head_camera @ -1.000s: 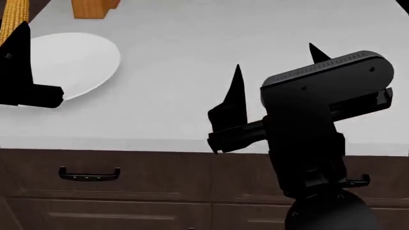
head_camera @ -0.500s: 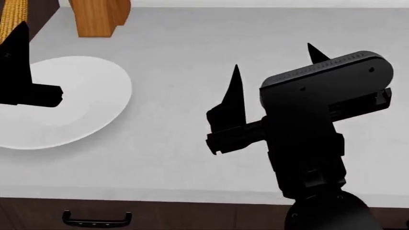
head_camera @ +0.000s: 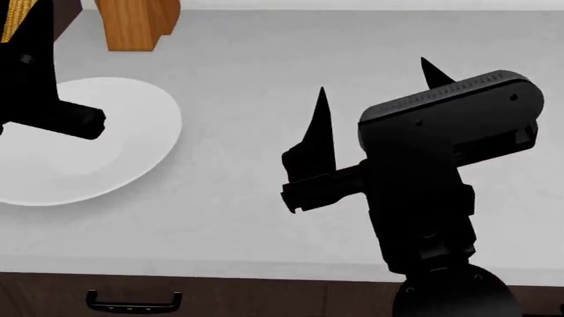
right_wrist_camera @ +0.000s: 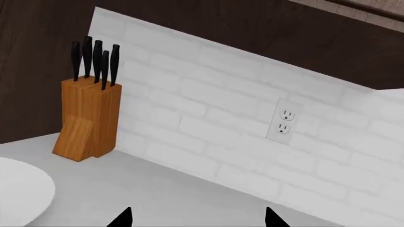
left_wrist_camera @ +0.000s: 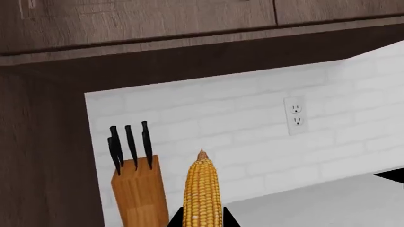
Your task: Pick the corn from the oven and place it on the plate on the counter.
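Right tool (head_camera: 374,112): tips apart, holds nothing, over bare counter (head_camera: 264,218), far from plate (head_camera: 132,152). Left tool (head_camera: 35,79) at 10 o'clock: clamped on corn (left_wrist_camera: 203,194). Corn stands up, long way pointing out past tips. Left tool right above plate, so left arm nearer.

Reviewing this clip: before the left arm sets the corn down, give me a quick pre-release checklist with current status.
1. Corn held in left gripper: ok.
2. Plate on counter, bare where visible: ok.
3. Left gripper over the plate: ok by the head view; exact centring cannot tell.
4. Height of corn above plate: cannot tell.
5. Right gripper open and off to the side of the plate: ok.
6. Knife block apart from plate: ok.
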